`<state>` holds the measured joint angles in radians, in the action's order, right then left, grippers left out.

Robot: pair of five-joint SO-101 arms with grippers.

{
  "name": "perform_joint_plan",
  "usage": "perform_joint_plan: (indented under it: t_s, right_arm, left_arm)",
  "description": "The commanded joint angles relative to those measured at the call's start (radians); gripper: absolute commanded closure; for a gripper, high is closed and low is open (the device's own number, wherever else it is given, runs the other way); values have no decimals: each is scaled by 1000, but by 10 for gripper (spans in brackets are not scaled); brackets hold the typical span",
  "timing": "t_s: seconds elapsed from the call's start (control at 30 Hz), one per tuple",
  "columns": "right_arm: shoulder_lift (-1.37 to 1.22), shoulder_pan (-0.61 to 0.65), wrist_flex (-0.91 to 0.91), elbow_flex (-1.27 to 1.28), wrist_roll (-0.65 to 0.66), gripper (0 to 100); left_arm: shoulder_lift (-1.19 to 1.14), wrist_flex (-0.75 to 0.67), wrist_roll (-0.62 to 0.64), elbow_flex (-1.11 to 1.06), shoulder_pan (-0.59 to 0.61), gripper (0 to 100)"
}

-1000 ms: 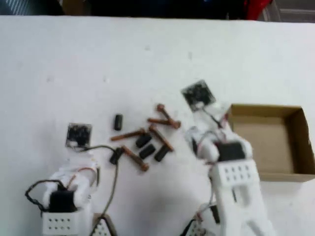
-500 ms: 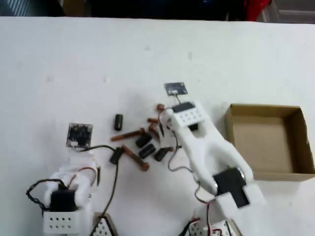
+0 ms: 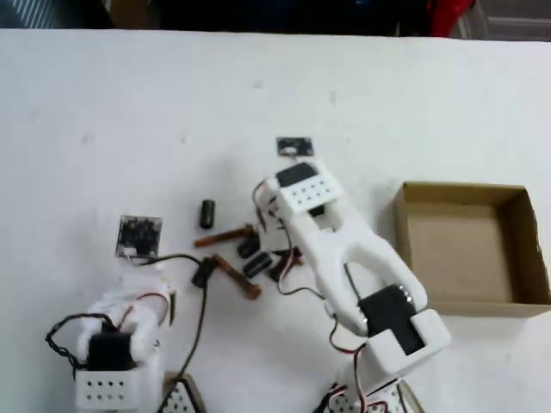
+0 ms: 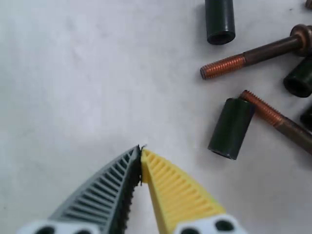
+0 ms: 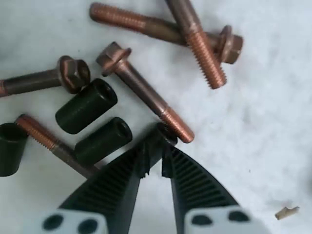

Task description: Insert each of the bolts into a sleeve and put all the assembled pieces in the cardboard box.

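Several copper bolts (image 3: 225, 234) and black sleeves (image 3: 207, 213) lie scattered at mid-table. My right arm (image 3: 301, 194) stretches over the right side of that pile. In the right wrist view my right gripper (image 5: 156, 158) hangs low over the pile, its black fingers a narrow gap apart and holding nothing. A sleeve end (image 5: 163, 134) sits just past its tips, beside a bolt (image 5: 146, 92) and two more sleeves (image 5: 87, 106). My left gripper (image 4: 140, 151) is shut and empty over bare table, short of a sleeve (image 4: 231, 127) and a bolt (image 4: 253, 54). The cardboard box (image 3: 516, 258) stands empty.
The box is at the right, clear of the right arm's elbow (image 3: 392, 314). The left arm's base (image 3: 108, 353) sits at the near left, with a cable (image 3: 203, 318) trailing beside it. Bare white table lies beyond the pile.
My right arm has swung from beside the box leftwards and out over the bolt pile. The left arm and the loose parts have stayed put.
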<state>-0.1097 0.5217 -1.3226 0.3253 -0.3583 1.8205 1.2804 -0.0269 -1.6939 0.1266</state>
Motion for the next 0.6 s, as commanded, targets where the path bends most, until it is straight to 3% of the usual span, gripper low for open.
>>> perform_joint_plan:
  t_s: [0.0, 0.1, 0.3, 0.57]
  right_arm:
    - [7, 45, -7, -8, -5, 952]
    - [7, 54, -4, 17, 0, 940]
    - [7, 54, -2, 66, -6, 824]
    - [5, 53, 45, 95, -6, 848]
  left_arm:
    - [5, 8, 11, 2, 5, 977]
    - [5, 8, 11, 2, 5, 977]
    - [5, 8, 11, 2, 5, 977]
    - [5, 8, 11, 2, 5, 977]
